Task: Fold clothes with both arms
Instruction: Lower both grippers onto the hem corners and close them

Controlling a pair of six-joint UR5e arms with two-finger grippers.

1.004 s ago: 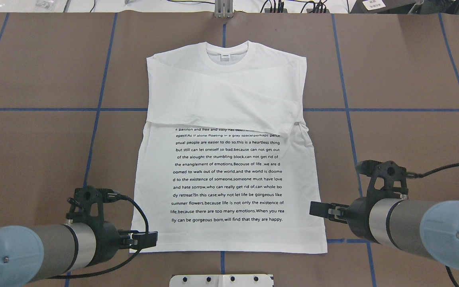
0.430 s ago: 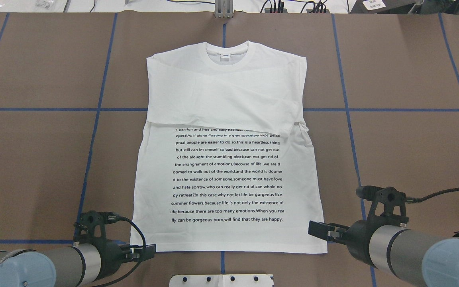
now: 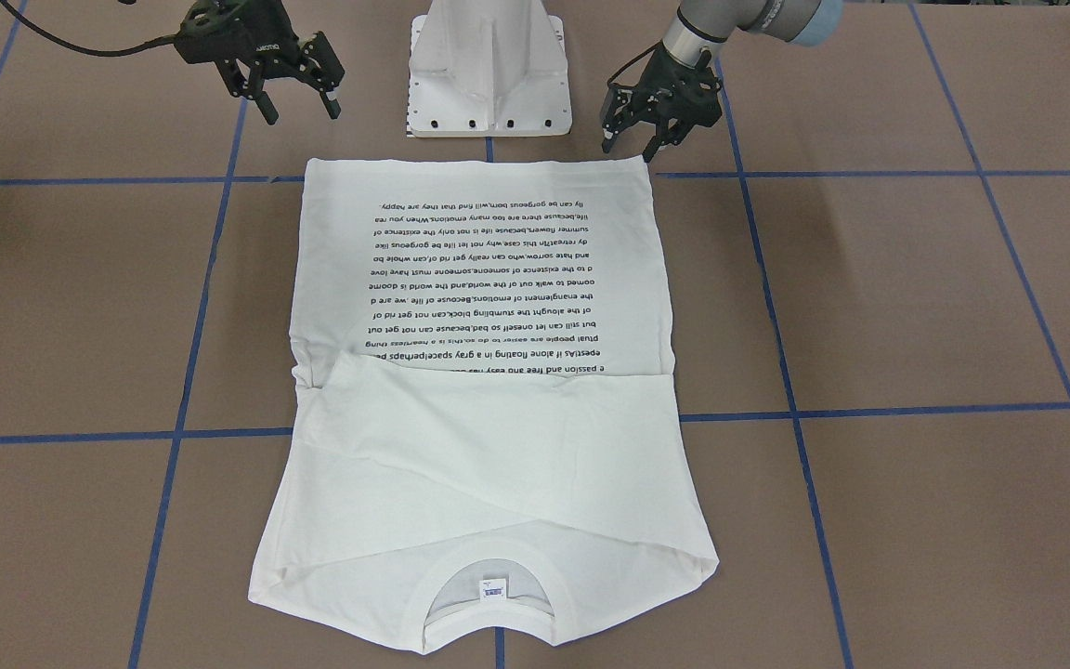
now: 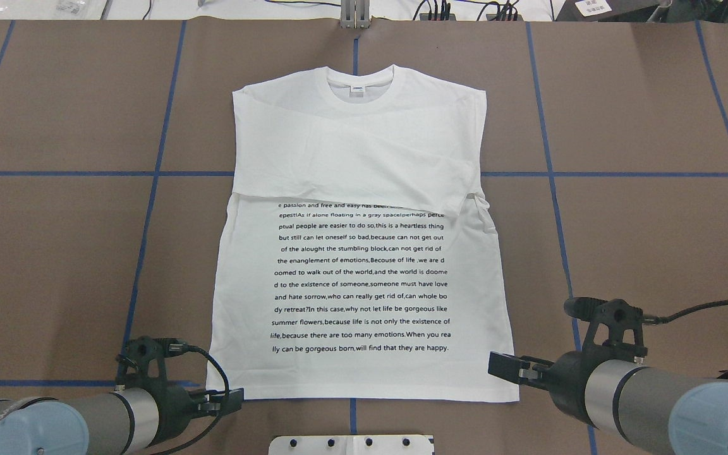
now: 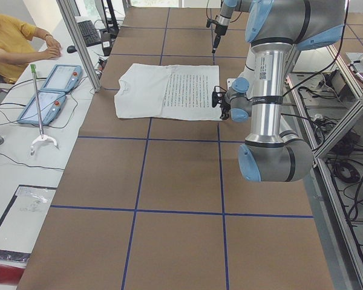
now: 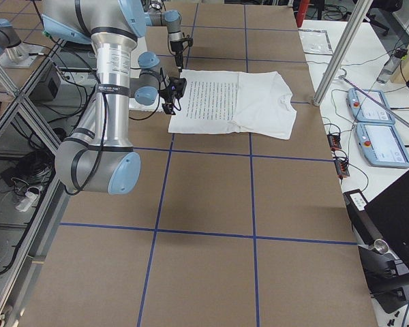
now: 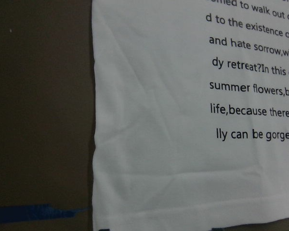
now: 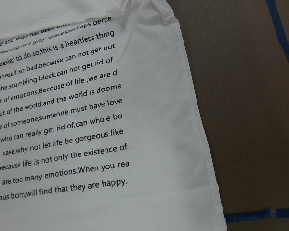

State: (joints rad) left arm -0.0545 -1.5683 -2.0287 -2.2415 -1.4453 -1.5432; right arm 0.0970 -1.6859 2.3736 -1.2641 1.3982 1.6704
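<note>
White T-shirt [image 4: 364, 265] lies flat mid-desk [image 4: 655, 221], collar [image 4: 360, 79] on the side far from the robot, hem toward the white pedestal base [image 3: 489, 74]. The black text block [image 4: 361, 284] reads clearly; its last line is "lly can be gorgeous born,will find that they are happy." The sleeves [image 4: 357, 158] are folded in across the chest and cut through the top line of text. The neck label [image 4: 357, 90] print is too small for me to read. Left arm [image 4: 86, 414]: left jaws spread wide, holding nothing, at the hem's left corner; I cannot tell whether they touch cloth. Right arm [image 4: 629, 388]: right jaws spread wide, holding nothing, over the hem's right corner. Brown desk surface with blue tape lines [image 4: 155, 174] shows on both sides of the shirt. The base plate sits just behind the hem, between the arms. Past the collar end, a person [image 5: 12, 42] sits by two tablets [image 5: 62, 77].
</note>
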